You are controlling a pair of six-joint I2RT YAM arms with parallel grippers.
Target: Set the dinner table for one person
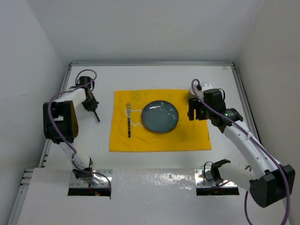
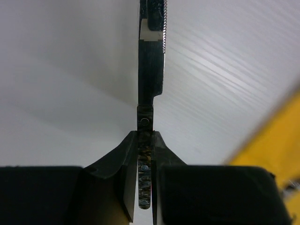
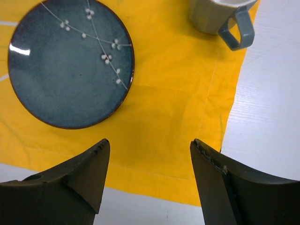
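While poised left of the placemat (image 1: 159, 140), clamps knife (image 2: 151, 70) in left gripper (image 2: 144, 137); holds right gripper (image 3: 147, 154) agape beside plate (image 3: 61, 70).

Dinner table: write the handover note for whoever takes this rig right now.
Left tool: shut on the knife, over the dinner table left of the placemat.
Right tool: open, empty, above the placemat's right side.
Done: on the placemat are the plate, the fork left of it, and the mug at a corner.
To do: place the knife, probably right of the plate.
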